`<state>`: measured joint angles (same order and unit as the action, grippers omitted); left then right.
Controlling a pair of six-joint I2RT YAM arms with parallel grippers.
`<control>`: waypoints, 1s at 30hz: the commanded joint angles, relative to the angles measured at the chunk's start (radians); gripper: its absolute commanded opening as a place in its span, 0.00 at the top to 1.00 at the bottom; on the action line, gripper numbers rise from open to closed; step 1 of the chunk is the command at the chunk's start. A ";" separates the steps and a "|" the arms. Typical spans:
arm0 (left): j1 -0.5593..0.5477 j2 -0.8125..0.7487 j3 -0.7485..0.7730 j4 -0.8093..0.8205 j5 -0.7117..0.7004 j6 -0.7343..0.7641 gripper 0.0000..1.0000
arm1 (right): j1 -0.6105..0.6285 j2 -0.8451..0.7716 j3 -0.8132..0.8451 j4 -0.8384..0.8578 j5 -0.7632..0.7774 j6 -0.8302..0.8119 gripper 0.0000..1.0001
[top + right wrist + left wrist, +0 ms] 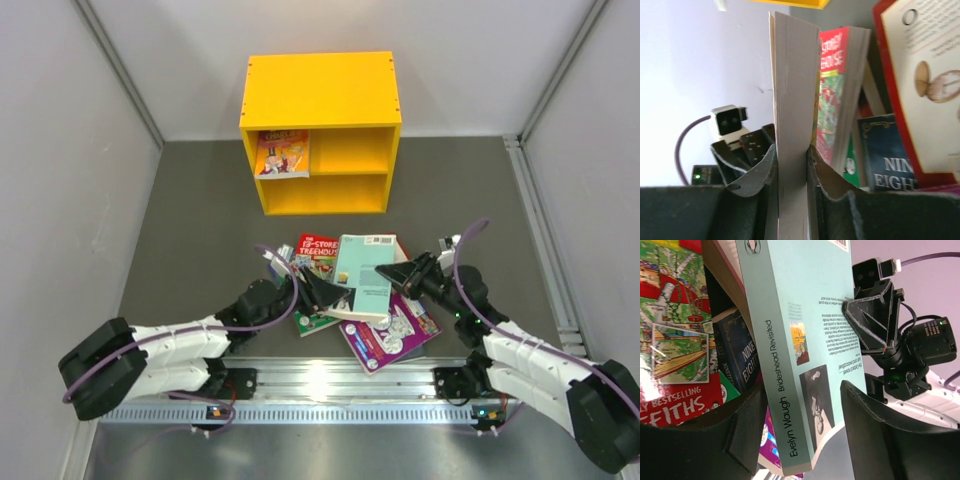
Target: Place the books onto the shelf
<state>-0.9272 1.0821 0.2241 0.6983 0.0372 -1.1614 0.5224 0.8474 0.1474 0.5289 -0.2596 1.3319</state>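
Locating the shelf (320, 90) first: where does it stand? (Student)

At 12 o'clock on the table (200, 220), with its open front facing the arms. One orange book (283, 153) stands upright in the upper compartment, at 10 o'clock of that front, left of the divider. (Tutor)

And the other books? (Student)

They are heaped on the table toward 6 o'clock from the shelf, between the two arms. The teal book (363, 275) is uppermost. A red book (315, 250) shows at its 10 o'clock, a purple book (390, 335) at its 5 o'clock and a green book (312, 322) at its 7 o'clock. The left wrist view adds a blue book (740, 355) lying beside the red one, with the teal book tilted above it. (Tutor)

What is the right gripper (403, 272) doing? (Student)

It reaches in from 4 o'clock. Its fingers (830, 190) are clamped on the teal book's page edge, one against each cover, with no gap visible in the right wrist view. (Tutor)

And the left gripper (322, 292)? (Student)

It comes from 8 o'clock to the opposite end of the same book. Its fingers (875, 440) stand apart, one on each side of the spine corner and very close to the covers. Whether they press on the book or merely flank it cannot be told. (Tutor)
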 commanded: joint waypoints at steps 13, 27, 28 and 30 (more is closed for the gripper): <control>-0.035 0.052 0.066 0.077 0.007 -0.003 1.00 | -0.021 -0.033 -0.005 0.327 -0.043 0.083 1.00; 0.077 -0.007 0.385 -0.214 -0.151 0.261 1.00 | -0.062 -0.358 0.348 -0.506 0.000 -0.322 0.03; 0.100 0.013 0.418 -0.198 -0.101 0.259 1.00 | -0.065 -0.361 0.356 -0.521 0.000 -0.327 0.02; 0.169 0.077 0.445 -0.163 -0.048 0.241 1.00 | -0.068 -0.378 0.365 -0.556 0.000 -0.339 0.02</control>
<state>-0.8379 1.1084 0.5888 0.4179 -0.0620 -0.9539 0.4717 0.4824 0.4789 0.1074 -0.2634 1.0664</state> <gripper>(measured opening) 0.309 0.975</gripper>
